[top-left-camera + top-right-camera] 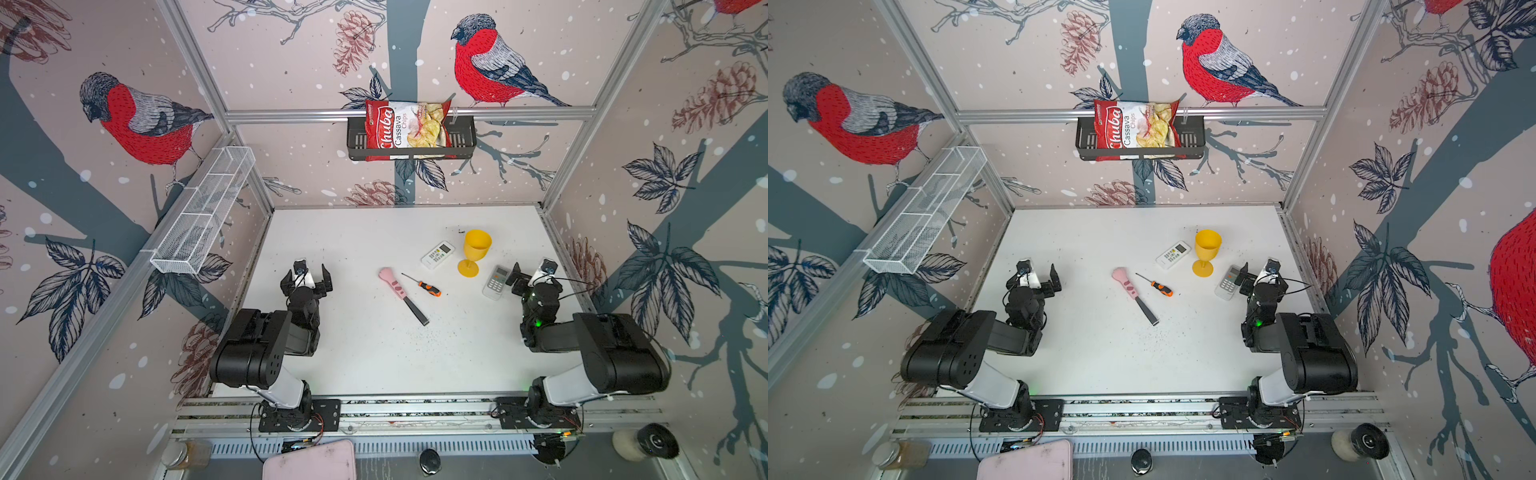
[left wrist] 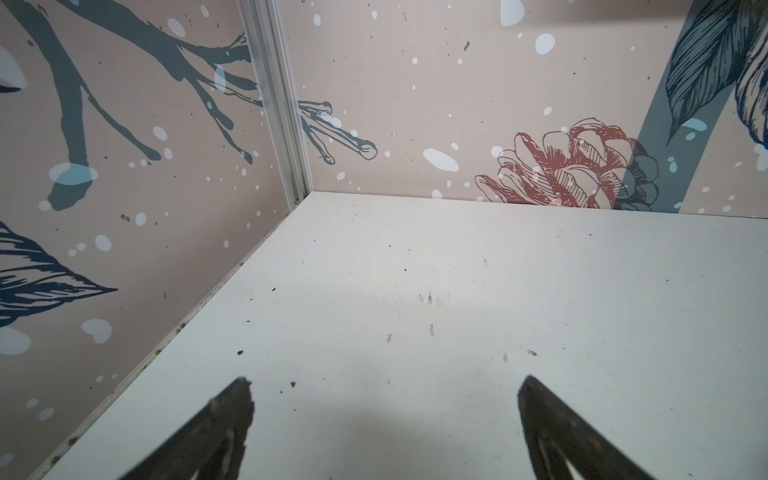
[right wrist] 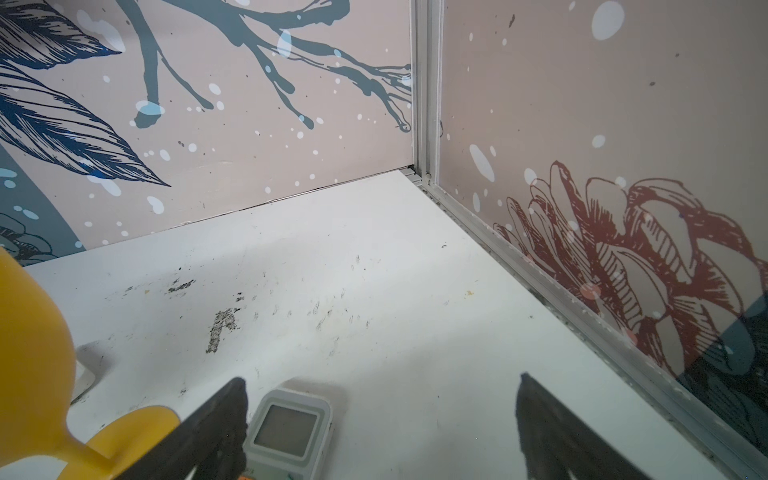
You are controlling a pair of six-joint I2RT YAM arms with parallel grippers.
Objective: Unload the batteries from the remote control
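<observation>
The grey remote (image 3: 289, 432), near the desk's right edge, is cut off in the right wrist view and partly behind a blurred finger (image 3: 216, 432) of the right gripper (image 3: 380, 390); the yellow goblet (image 3: 37, 357) is cropped too.

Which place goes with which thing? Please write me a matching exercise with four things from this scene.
Things: 1 yellow goblet; 2 screwdriver; 3 chips bag; 4 grey remote.
Places: A in the black basket on the back wall; B at the right gripper; C standing beside the white remote; D lying beside the pink-handled tool.
Pairs: 1-C; 2-D; 3-A; 4-B.
</observation>
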